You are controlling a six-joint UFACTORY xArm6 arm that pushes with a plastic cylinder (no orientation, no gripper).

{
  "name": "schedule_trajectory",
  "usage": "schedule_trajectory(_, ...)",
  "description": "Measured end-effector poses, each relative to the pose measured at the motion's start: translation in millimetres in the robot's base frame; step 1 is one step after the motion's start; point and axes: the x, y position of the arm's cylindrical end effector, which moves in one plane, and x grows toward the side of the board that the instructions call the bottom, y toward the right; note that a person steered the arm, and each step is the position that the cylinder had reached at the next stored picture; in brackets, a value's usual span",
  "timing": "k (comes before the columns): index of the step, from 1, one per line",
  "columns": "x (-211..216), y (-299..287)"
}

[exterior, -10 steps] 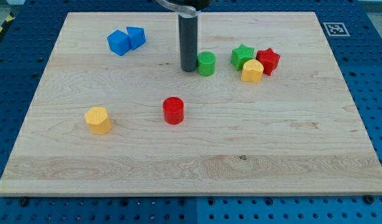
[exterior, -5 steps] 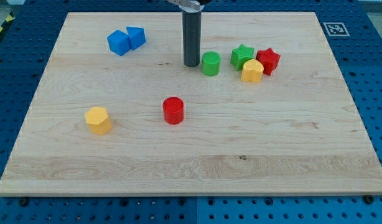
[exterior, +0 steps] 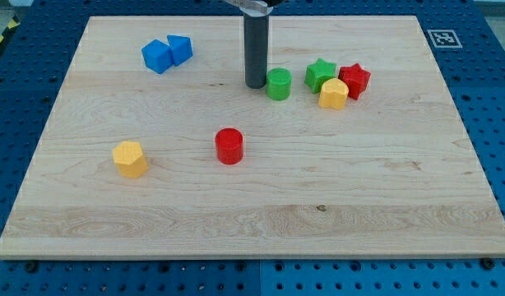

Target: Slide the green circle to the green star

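The green circle [exterior: 278, 84] stands on the wooden board at the view's upper middle. The green star [exterior: 320, 74] lies a short way to its right, with a gap between them. My tip [exterior: 255, 85] rests on the board just left of the green circle, touching or nearly touching its left side. The dark rod rises from there to the view's top edge.
A yellow block [exterior: 333, 94] and a red star [exterior: 354, 79] sit against the green star's right side. Two blue blocks [exterior: 166, 53] lie at the upper left. A red circle [exterior: 229, 145] and a yellow block [exterior: 130, 158] lie lower left. The board [exterior: 252, 230] sits on a blue perforated table.
My tip has moved a little to the right and pushed the green circle right, closer to the green star. Over the last half second almost nothing moved.
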Motion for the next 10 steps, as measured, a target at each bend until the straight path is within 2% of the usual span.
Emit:
schedule_trajectory(5,8.7,0.5)
schedule_trajectory(10,28.1,29.0)
